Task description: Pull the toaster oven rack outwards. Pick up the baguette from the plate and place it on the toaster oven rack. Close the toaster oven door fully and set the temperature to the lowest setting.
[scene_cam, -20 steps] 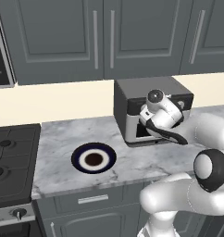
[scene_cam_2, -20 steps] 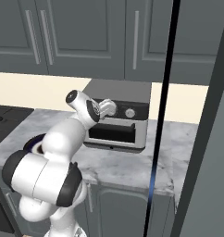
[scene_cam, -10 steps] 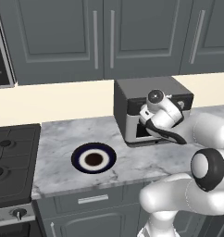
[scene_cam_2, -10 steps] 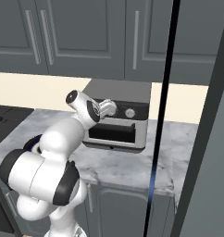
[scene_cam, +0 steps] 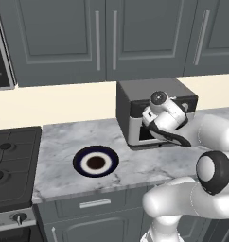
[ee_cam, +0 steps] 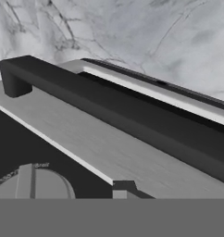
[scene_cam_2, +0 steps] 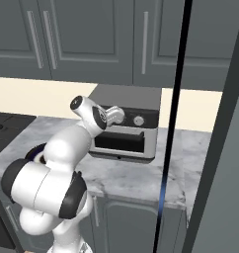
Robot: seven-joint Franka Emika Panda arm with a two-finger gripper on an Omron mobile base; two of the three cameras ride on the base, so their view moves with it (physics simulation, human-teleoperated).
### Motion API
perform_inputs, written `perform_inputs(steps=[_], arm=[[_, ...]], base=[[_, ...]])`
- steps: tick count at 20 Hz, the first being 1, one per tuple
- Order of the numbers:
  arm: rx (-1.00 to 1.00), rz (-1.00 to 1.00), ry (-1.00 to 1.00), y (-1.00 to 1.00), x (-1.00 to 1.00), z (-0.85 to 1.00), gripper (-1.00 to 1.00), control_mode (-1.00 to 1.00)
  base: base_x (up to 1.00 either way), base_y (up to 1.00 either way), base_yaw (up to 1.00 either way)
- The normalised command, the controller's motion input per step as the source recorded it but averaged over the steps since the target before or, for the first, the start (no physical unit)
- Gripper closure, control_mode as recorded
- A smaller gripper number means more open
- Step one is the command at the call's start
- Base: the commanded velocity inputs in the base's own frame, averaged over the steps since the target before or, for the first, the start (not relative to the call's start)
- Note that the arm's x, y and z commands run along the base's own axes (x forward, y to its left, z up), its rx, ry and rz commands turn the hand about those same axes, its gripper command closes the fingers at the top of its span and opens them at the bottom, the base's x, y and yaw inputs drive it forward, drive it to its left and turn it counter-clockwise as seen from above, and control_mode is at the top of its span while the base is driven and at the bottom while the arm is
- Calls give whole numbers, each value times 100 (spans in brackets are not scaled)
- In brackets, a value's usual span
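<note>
Gripper [scene_cam_2: 117,115] up against toaster oven [scene_cam: 156,116] control strip, fingers closed together, gripping nothing. Door [scene_cam_2: 122,142] shut, its dark handle bar [ee_cam: 114,113] crossing hand view from 10 to 4 o'clock. Plate [scene_cam: 96,161] on counter [scene_cam: 64,142] at 9 o'clock of oven, well apart.

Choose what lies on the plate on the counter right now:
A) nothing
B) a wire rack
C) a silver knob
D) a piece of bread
A: the plate shows its bare dark brown centre and white ring, with no bread or anything else on it.
</note>
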Motion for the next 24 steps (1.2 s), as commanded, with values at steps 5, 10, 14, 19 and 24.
perform_inputs(steps=[5, 10, 14, 19, 24], arm=[[-100, 59, -27, 0, -17, 0, 100, -100], [-99, 62, -18, 0, -24, -2, 100, -100], [-89, 71, -23, 0, -17, -27, 100, -100], [-86, 69, -34, 0, -16, -21, 100, -100], [-85, 72, -28, 0, -13, -21, 100, -100]], base=[[0, 0, 0], [0, 0, 0], [0, 0, 0], [0, 0, 0], [0, 0, 0]])
